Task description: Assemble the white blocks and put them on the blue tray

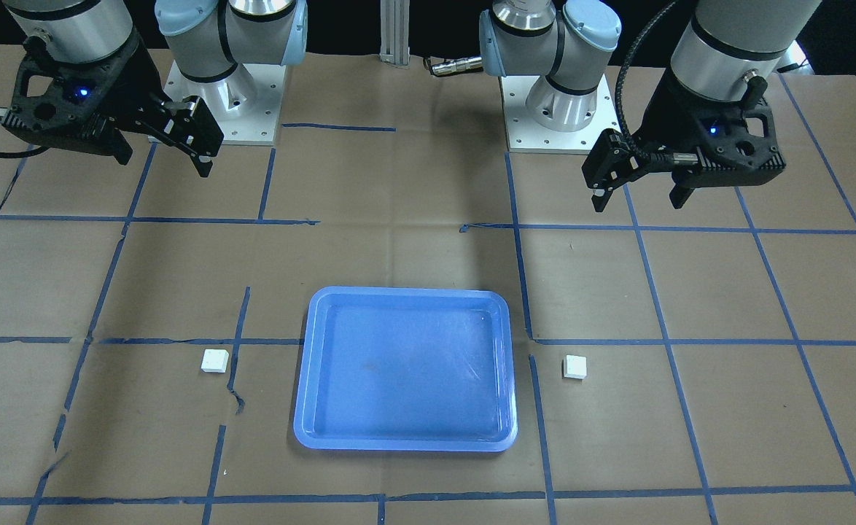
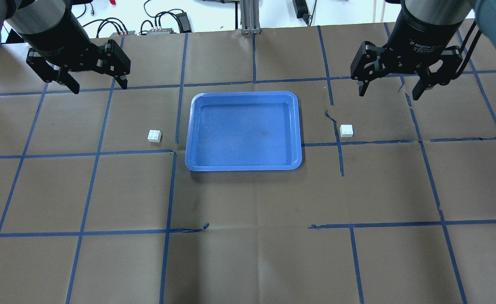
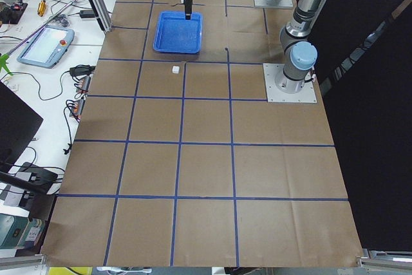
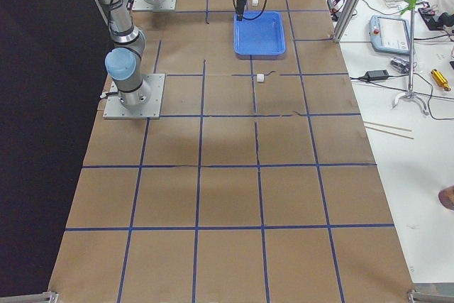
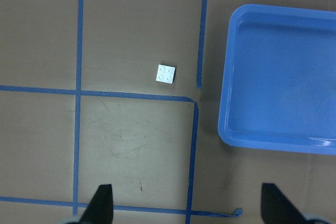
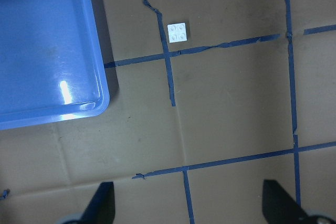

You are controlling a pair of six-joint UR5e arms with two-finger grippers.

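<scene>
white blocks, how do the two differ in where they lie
The left block lies on the robot's left of the blue tray; the right block lies on its right. The right block sits close beside a tape strip; the left block has a wider gap to its nearest strip. Both lie flat, studs up, unjoined, outside the tray.

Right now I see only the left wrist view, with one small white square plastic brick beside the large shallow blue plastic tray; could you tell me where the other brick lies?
Observer: The second white brick lies beyond the blue tray, on the robot's right, apart from its rim.
Operator: Is the right gripper holding anything?
Observer: No, the right gripper hangs open and empty.
</scene>
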